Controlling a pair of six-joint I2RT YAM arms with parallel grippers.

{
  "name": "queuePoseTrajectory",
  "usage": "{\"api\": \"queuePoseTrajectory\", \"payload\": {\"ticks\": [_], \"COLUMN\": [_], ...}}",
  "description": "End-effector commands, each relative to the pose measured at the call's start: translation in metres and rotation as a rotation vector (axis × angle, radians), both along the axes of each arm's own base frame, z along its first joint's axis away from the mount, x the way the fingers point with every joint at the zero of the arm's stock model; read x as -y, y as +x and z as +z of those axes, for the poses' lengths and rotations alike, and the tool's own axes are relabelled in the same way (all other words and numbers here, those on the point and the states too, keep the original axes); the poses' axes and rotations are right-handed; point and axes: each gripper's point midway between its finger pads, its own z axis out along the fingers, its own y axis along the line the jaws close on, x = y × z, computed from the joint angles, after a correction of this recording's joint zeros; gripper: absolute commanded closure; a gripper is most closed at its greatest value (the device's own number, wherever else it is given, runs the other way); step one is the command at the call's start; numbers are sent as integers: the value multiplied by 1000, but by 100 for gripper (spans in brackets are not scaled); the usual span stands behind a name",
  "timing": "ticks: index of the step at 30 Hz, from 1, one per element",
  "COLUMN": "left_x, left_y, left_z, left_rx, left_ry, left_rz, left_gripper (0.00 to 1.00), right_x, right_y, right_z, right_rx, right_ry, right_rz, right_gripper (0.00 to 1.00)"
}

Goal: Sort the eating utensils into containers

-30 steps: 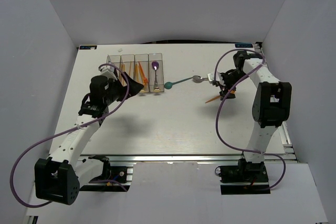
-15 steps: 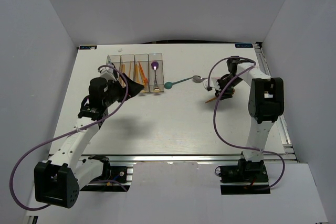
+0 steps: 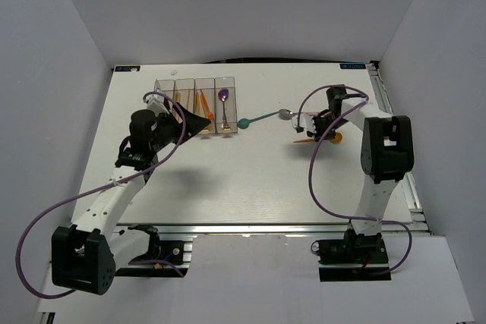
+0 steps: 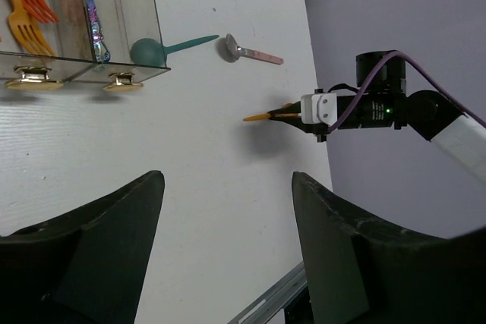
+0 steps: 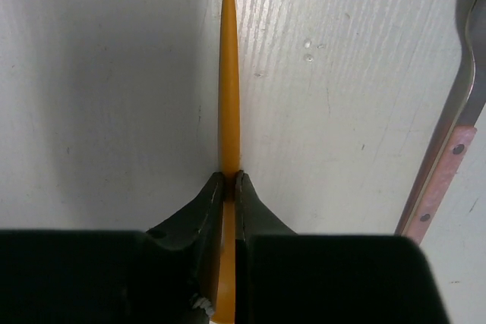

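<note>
- The orange utensil (image 5: 227,73) was clamped between the 2 fingers of the right gripper (image 5: 229,180), which was closed tightly on its slim handle; the pointed end stuck out in front of the fingertips.
- In the top view, this orange utensil (image 3: 307,143) was at the right side of the table (image 3: 243,187), well apart from the containers (image 3: 215,81), and its shadow lay on the table beside it.
- We could not tell whether its tip touched the table.
- A metal spoon (image 3: 286,114) with a pinkish handle lay near the right gripper (image 3: 315,128).
- A teal spoon (image 3: 254,119) lay between the metal spoon and the containers, with its bowl just beside the near end of the rightmost bin.
- The 4 bins stood in 1 row at the far left part of the table; we saw orange forks (image 4: 26,5) in one bin and a purple spoon (image 3: 224,95) in the rightmost bin.
- The left gripper (image 4: 225,187) was spread wide and held nothing; it hung just beside the near end of the containers.
</note>
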Motion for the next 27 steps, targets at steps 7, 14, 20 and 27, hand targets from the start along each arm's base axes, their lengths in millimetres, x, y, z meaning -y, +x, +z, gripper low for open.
{"api": "queuePoseTrajectory", "payload": {"ticks": [7, 14, 20, 27], "left_x": [26, 81, 96, 105], "left_y": [4, 18, 41, 55], "left_z": [16, -1, -9, -15], "left_rx": [17, -47, -71, -84], "left_ry": [-112, -112, -98, -85], "left_rz": [-73, -173, -114, -107], "left_gripper": [32, 50, 44, 42], "right_x": [-76, -173, -223, -254], "right_y": [-2, -20, -33, -49], "right_z": [75, 152, 170, 178], "right_rx": [-252, -648, -714, -777], "right_ry": [290, 647, 709, 725], "right_rz": [-388, -677, -706, -702], "right_gripper": [100, 100, 100, 100]}}
